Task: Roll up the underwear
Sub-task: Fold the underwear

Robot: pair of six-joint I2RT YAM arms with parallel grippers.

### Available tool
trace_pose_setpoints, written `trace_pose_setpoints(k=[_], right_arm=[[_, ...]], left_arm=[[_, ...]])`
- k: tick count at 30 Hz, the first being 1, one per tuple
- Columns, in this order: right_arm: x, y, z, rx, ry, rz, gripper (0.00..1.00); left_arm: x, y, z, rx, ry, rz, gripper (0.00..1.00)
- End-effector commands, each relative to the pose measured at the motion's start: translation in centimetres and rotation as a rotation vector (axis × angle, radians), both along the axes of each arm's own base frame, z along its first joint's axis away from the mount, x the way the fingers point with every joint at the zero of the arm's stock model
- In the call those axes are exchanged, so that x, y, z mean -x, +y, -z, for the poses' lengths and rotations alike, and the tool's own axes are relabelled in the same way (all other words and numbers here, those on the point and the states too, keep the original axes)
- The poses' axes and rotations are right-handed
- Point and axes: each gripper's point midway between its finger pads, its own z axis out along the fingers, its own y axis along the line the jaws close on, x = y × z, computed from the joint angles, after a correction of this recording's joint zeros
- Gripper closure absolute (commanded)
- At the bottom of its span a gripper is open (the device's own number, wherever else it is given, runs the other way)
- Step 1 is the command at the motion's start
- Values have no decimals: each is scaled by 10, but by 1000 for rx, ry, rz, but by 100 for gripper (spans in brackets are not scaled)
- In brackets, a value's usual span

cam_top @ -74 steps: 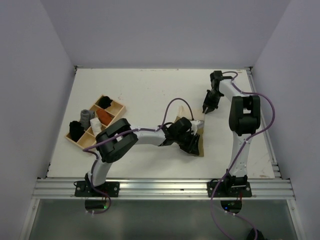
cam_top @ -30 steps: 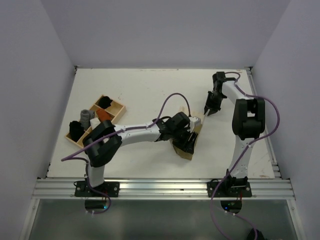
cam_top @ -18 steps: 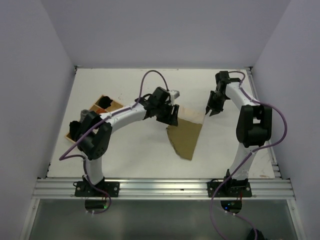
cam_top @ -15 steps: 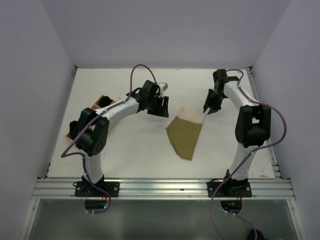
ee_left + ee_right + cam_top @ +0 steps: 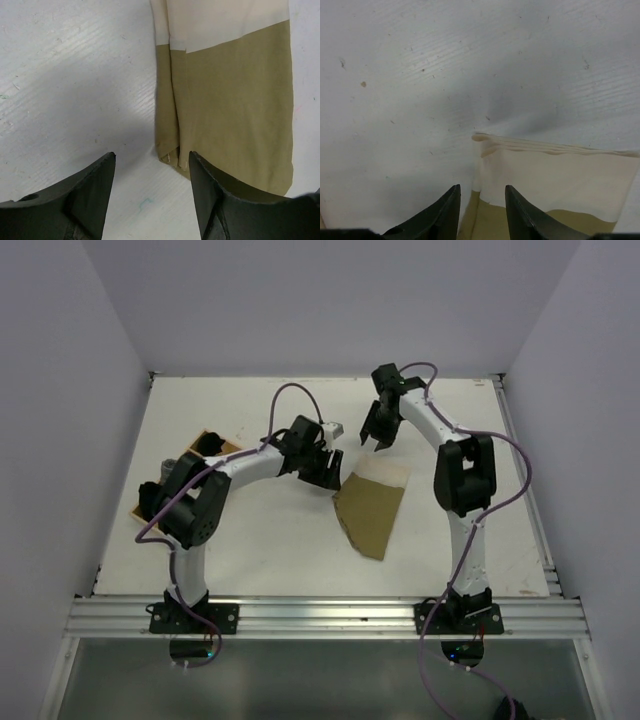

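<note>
Both claws stood clear of the garment, and neither had hold of anything.

1. Left claw (image 5: 325, 468): my fingers (image 5: 95, 195) were spread wide, with bare table (image 5: 250, 530) showing in the gap between them. The claw sat just beside the left edge of the underwear (image 5: 370, 515), near its paler end. In the wrist view, one folded olive corner of the cloth lay just ahead of the gap, and the right-hand finger overlapped the cloth. I could not tell whether that finger touched it.

2. Right claw (image 5: 375, 435): my fingers (image 5: 445, 210) were parted by a narrower gap and gripped nothing. The claw was positioned past the far edge of the cream band, near that band's left corner, which appeared just ahead of the fingertips in the wrist view.

3. Underwear: it lay flat on the table, right of centre, between the two arms. It was folded lengthwise, with stacked layers visible along one long edge. The cream-beige band formed the far end; the olive-khaki part tapered toward the arm bases.

4. Wooden tray (image 5: 232, 451): this compartmented tray sat at the table's left side, well apart from the underwear and partly hidden behind my left arm.
</note>
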Motion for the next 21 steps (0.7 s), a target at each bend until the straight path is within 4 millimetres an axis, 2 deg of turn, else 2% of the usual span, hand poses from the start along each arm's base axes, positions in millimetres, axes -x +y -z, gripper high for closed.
trace_pose_setpoints(k=[1, 4, 8, 9, 12, 15, 21], right_arm=[[-11, 10, 2, 32, -12, 68, 55], [-14, 20, 9, 38, -27, 74, 54], [-18, 26, 18, 53, -19, 98, 54], [-12, 27, 29, 75, 22, 94, 54], [-12, 32, 37, 83, 37, 89, 54], [-7, 28, 45, 134, 68, 95, 55], [-2, 16, 45, 202, 89, 109, 56]], left_arm=[[-7, -4, 6, 30, -30, 17, 35], [-1, -1, 14, 34, -20, 11, 35], [6, -5, 14, 92, -22, 9, 35], [9, -5, 16, 94, -16, 9, 35], [13, -2, 21, 98, -4, 4, 35], [16, -2, 26, 99, 7, 13, 35], [19, -3, 26, 106, 8, 28, 35]])
